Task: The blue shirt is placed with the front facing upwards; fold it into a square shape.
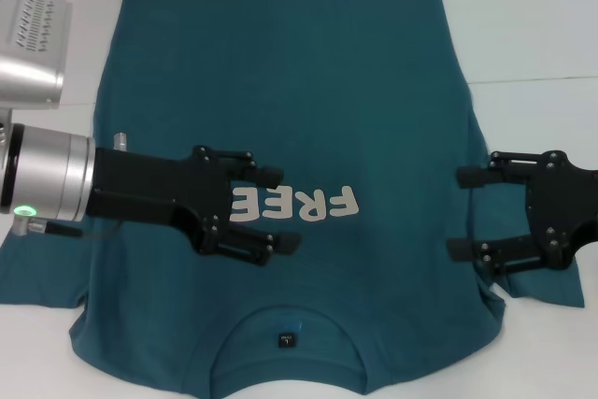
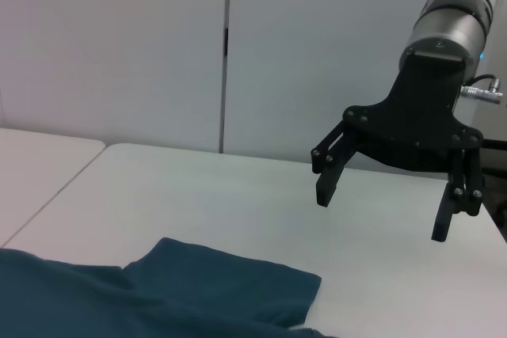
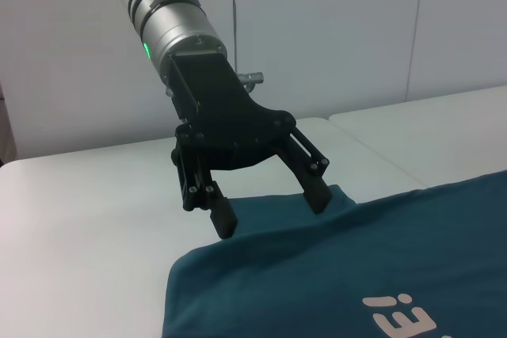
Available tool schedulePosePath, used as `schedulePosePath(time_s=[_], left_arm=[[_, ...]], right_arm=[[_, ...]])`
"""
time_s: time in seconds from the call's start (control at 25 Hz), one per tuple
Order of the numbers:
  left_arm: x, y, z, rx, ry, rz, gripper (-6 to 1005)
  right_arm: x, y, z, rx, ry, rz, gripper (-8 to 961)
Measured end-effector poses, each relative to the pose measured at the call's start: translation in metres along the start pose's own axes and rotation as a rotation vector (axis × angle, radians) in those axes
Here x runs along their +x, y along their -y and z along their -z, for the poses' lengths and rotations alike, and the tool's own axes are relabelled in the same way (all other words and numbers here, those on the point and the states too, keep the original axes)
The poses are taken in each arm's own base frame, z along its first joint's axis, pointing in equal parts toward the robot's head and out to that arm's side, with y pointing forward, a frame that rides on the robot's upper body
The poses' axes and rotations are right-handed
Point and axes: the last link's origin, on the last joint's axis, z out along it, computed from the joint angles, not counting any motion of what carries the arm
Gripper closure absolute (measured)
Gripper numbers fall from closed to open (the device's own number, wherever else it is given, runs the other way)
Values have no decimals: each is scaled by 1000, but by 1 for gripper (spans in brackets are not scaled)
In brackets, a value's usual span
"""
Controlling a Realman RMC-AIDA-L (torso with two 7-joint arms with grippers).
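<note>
The blue shirt point(image 1: 290, 91) lies spread flat on the white table, front up. Its collar and dark neck label point(image 1: 287, 340) are at the near edge, and the pale "FREE" lettering point(image 1: 308, 203) reads upside down. My left gripper point(image 1: 283, 209) hovers open over the chest, its fingers partly covering the lettering. My right gripper point(image 1: 458, 213) hangs open at the shirt's right side, by the sleeve. In the right wrist view the left gripper point(image 3: 272, 213) is above the shirt point(image 3: 333, 275). In the left wrist view the right gripper point(image 2: 382, 213) is above bare table beyond a sleeve point(image 2: 222, 290).
The white table point(image 1: 533, 16) extends past the shirt on the far and right sides, with a seam line point(image 1: 533, 79) running across on the right. A grey part of the robot point(image 1: 33, 39) shows at the far left. Pale wall panels point(image 2: 158, 45) stand behind the table.
</note>
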Motion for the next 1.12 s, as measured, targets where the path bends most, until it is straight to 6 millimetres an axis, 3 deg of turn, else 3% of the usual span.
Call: schedulePosePath(time_s=[0.6, 1.12], left_arm=[[3, 4, 3, 37, -31, 11, 125], [-8, 31, 3, 262, -160, 161, 125]], right_arm=[[3, 3, -5, -1, 12, -26, 17], [29, 62, 9, 430, -33, -349, 22]])
